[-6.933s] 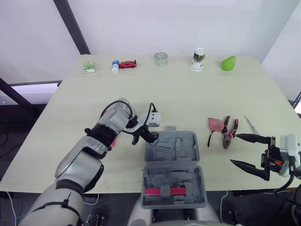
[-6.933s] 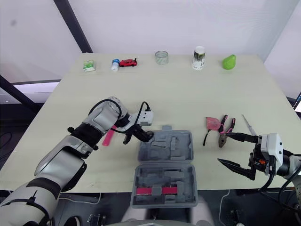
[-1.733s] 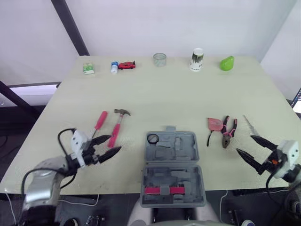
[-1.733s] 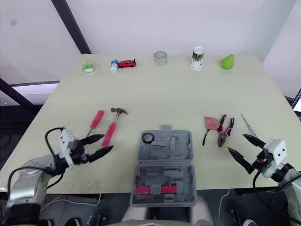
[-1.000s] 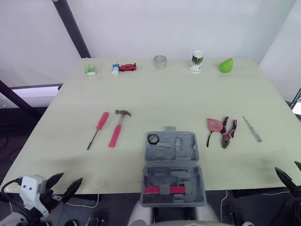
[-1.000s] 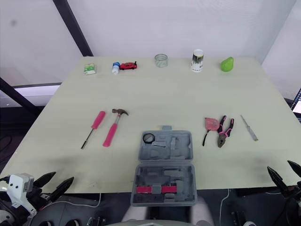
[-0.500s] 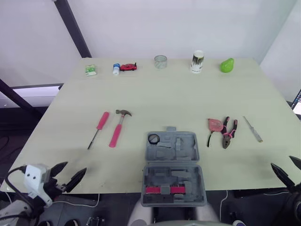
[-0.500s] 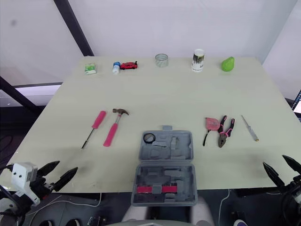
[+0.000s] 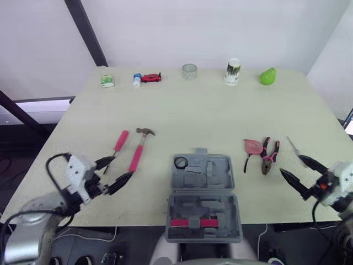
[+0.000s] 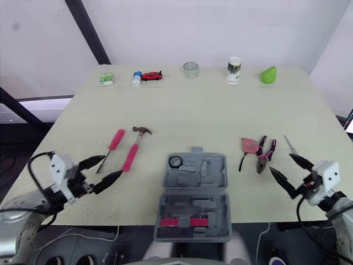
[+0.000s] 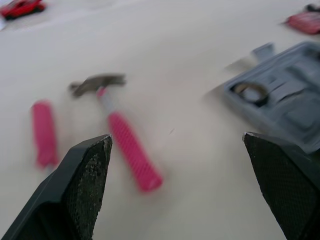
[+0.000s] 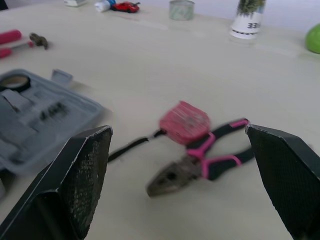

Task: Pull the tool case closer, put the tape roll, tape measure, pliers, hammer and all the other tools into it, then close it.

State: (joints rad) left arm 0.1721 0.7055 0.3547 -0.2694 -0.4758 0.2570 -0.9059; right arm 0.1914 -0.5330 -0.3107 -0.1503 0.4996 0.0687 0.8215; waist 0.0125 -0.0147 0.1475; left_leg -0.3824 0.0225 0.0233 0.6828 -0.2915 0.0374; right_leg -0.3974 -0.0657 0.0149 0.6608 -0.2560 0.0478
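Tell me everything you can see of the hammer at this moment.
The hammer has a pink grip, a thin pale neck and a dark, metal-looking claw head. It lies flat on the beige table, out of the case, head pointing away from the robot and grip end toward it. It sits between the pink-handled screwdriver on its left and the open grey tool case on its right, touching neither. The open left gripper hovers just short of the grip end, not holding it.
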